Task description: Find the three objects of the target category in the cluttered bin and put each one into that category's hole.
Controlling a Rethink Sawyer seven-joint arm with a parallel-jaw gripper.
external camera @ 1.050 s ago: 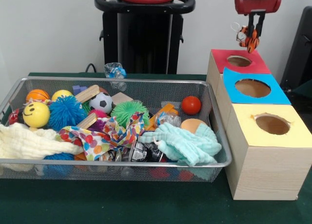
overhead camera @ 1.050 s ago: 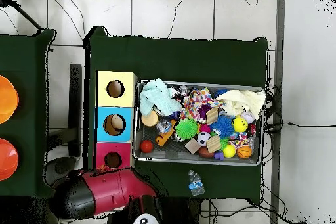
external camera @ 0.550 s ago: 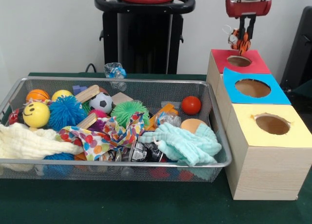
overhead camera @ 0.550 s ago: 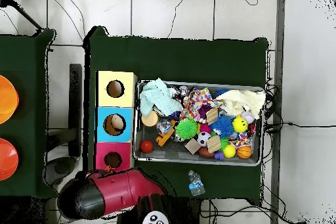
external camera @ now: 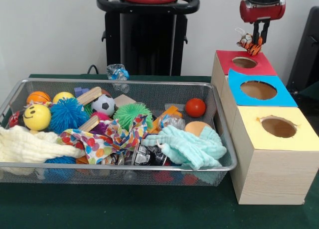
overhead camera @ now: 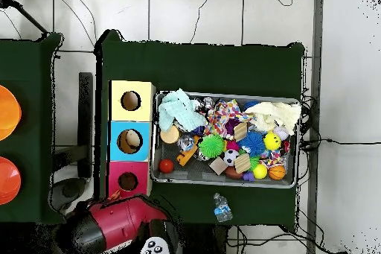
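Since half a second ago we have lowered the gripper [external camera: 257,40] a little, and it hangs above the red box [external camera: 245,63], its fingers pinched on a small orange striped toy [external camera: 249,43]. From overhead the red arm [overhead camera: 111,225] and a tip of the toy show, but the hold cannot be checked there. The toy dangles over the far rim of the red hole [external camera: 244,62], not squarely above it. We judge this the drop step for one target. Next we should centre the toy over the hole, then release. The bin [external camera: 149,83] is crowded.
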